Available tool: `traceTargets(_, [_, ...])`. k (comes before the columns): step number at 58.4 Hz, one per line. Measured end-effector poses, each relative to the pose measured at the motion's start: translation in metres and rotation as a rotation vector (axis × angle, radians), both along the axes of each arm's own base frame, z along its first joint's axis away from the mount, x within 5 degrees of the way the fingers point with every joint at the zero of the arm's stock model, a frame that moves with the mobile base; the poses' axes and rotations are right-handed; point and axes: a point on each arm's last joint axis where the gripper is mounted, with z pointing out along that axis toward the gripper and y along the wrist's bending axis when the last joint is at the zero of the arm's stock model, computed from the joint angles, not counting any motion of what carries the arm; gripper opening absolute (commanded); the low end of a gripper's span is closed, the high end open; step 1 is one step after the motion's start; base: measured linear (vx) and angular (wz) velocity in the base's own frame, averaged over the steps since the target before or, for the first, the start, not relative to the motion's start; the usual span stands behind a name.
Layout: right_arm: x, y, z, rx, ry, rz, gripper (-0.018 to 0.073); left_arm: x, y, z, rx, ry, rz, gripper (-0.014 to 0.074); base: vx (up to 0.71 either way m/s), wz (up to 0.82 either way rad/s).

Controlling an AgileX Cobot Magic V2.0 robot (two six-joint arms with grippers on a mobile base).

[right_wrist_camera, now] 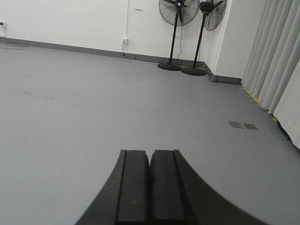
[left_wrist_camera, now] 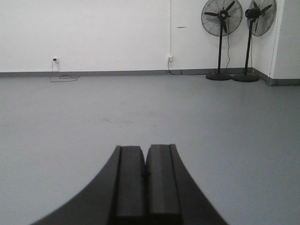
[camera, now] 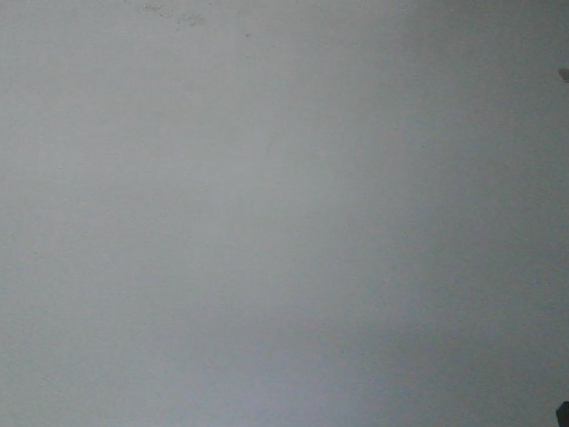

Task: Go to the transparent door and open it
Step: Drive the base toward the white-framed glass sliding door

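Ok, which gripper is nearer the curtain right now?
Right, most likely. The curtain hangs ahead and to the right of the right gripper; the left gripper sits further left, and its camera shows no curtain at all.

Grey floor [left_wrist_camera: 70,122], white wall [left_wrist_camera: 93,33], two pedestal fans [left_wrist_camera: 221,18].

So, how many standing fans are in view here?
2. Both stand side by side at the white wall: the first fan farther from the room corner, the second fan close to it. Others may be out of view.
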Motion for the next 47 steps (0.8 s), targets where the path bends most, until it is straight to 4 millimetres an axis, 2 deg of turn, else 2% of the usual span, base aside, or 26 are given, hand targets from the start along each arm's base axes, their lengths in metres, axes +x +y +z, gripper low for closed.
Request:
traceTargets(26, [0.0000, 0.0000, 0.0000, 0.000, 0.000, 0.000, -0.0008, 0.0000, 0.0000, 0.0000, 0.000, 0.000, 0.000, -0.0006, 0.04, 0.00])
traceTargets(47, [0.0000, 0.0000, 0.0000, 0.000, 0.000, 0.000, -0.0008, 0.0000, 0.0000, 0.0000, 0.000, 0.000, 0.000, -0.0006, 0.30, 0.05])
